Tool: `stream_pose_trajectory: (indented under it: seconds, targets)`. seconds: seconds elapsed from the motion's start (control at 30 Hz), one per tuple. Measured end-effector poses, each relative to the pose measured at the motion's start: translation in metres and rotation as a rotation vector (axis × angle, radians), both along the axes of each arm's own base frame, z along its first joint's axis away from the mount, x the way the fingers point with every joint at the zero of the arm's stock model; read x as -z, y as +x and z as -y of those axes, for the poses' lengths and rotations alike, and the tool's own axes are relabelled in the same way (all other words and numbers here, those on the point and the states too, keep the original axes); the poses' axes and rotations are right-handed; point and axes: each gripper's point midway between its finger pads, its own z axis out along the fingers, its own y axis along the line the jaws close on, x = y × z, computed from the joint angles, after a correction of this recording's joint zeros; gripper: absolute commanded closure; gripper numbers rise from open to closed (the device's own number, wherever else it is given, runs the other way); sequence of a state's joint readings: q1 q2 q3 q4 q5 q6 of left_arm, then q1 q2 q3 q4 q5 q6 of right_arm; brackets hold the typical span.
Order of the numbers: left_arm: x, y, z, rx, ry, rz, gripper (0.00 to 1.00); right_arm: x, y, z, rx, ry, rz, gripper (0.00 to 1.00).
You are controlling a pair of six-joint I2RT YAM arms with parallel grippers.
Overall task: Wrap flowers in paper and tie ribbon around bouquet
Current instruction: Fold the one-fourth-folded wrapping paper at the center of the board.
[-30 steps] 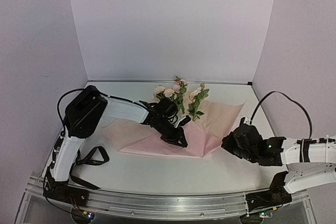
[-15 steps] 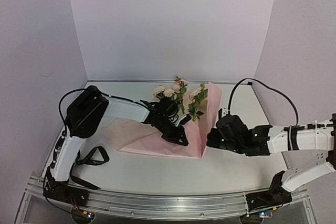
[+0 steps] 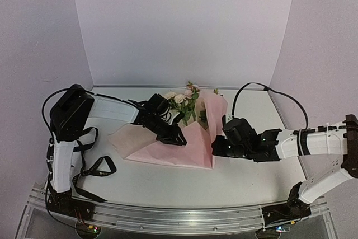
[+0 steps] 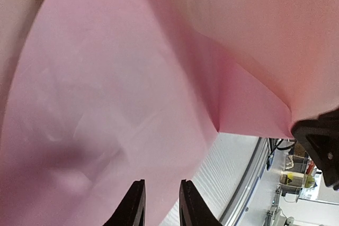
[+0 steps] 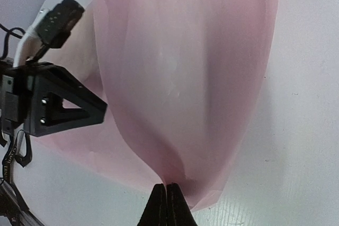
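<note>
The paper (image 3: 190,144), one thin, smooth pink sheet, is spread mid-table. Its right side is raised in a soft curved fold against the flowers (image 3: 184,102), a single bunch of pale blooms and green leaves at its far edge. That fold is pinched in the fully closed right gripper (image 5: 166,191). The left gripper (image 4: 160,199) is held just over the sheet, jaws slightly parted, nothing seen between them. One black ribbon (image 3: 94,164) is looped on the white table (image 3: 168,188), which is enclosed by pale walls (image 3: 184,26).

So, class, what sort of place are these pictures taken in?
Probably a robotics lab workcell: plain white panels box in the table, and an aluminium rail carries the left arm and right arm.
</note>
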State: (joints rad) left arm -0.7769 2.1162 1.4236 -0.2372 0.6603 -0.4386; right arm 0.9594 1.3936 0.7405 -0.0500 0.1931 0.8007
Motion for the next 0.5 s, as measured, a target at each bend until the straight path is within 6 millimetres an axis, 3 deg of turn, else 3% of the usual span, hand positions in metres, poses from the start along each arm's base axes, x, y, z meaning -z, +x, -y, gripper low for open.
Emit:
stream_pose_trajectory:
  seconds: [0.23, 0.5]
  targets:
    - [-0.028, -0.007, -0.045, -0.065, -0.011, 0.001, 0.87, 0.003, 0.004, -0.008, -0.01, -0.001, -0.021, 1.0]
    - [0.008, -0.04, -0.066, -0.039, 0.065, -0.087, 0.96, 0.0, 0.009, -0.023, -0.033, 0.007, -0.034, 1.0]
